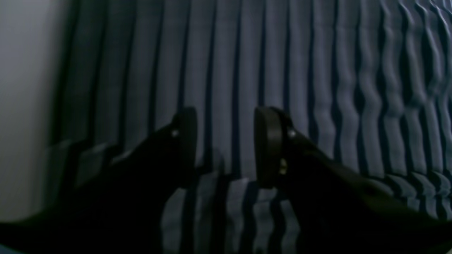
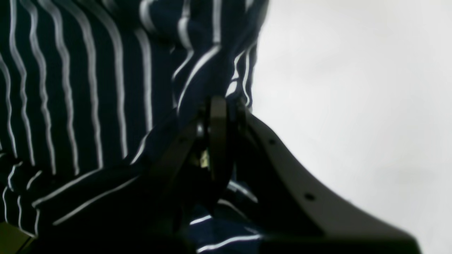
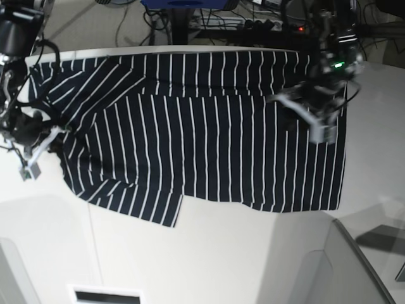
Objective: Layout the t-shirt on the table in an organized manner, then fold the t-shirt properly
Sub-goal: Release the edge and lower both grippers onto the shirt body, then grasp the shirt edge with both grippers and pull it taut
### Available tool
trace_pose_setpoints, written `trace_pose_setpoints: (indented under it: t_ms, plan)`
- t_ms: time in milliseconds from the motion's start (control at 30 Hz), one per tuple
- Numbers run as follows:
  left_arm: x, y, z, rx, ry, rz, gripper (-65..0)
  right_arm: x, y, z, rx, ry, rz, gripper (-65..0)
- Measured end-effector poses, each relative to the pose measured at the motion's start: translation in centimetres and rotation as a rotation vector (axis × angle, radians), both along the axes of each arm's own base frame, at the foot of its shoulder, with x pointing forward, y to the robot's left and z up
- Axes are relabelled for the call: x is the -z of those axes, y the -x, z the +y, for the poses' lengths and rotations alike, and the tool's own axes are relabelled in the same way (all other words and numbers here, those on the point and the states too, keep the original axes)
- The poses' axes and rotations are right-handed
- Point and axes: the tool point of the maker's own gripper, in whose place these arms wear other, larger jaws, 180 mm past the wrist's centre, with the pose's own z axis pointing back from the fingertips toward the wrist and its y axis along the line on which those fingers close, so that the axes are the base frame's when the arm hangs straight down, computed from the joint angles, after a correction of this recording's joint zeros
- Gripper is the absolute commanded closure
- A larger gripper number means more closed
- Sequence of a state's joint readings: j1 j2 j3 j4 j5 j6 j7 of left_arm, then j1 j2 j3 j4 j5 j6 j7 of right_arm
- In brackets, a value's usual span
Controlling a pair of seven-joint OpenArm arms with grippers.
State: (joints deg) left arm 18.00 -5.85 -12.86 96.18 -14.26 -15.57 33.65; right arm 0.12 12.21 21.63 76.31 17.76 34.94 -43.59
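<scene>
The t-shirt [image 3: 202, 152] lies spread across the far half of the table [image 3: 209, 253], dark navy with thin white stripes, long axis running side to side in the base view; its upper layer is folded over along a line under the far edge, and the near hem is uneven, with a stepped corner at lower left. Right gripper [image 2: 220, 106] sits at the shirt's edge on the base view's left, jaws closed on a bunched ridge of fabric, with bare tabletop just beside it. Left gripper [image 1: 226, 144] is over the shirt on the base view's right; its two fingers stand apart with striped cloth lying flat between and beneath them. The left wrist view is dim and blurred, so contact with the fabric cannot be confirmed. Surroundings: cables and a blue object [image 3: 190, 4] beyond the far table edge, a grey panel [image 3: 316, 278] at the near right corner, and a small white framed object [image 3: 104, 296] at the near edge.
</scene>
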Motion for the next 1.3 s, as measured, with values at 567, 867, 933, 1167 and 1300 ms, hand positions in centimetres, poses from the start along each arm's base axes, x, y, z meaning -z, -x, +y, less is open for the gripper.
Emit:
trace_pose_setpoints:
  t_ms: [567, 867, 933, 1167, 1300]
  plan:
    - [3.8, -0.4, -6.0, 0.152, 0.070, 0.092, -25.3, 0.5, 6.8, 1.8, 0.075, -0.015, 0.135, -10.7]
    - [1.6, -0.1, 3.0, -0.085, -0.007, 0.036, -25.2, -2.9, 5.0, 1.1, 0.059, 0.045, 0.051, -38.4]
    - [1.1, 0.6, 5.4, -0.142, -0.029, 0.031, -25.2, -3.5, 3.4, 0.8, 0.062, 0.054, 0.036, -38.6]
    - [-0.2, 3.4, 12.8, -0.286, -0.125, 0.033, -25.2, -1.2, -4.0, -2.3, 0.118, -0.073, 0.103, -38.4]
    - [-0.5, 5.1, 15.1, -0.353, -0.144, 0.041, -25.2, 1.8, -4.6, -2.9, 0.148, -0.151, 0.155, -38.4]
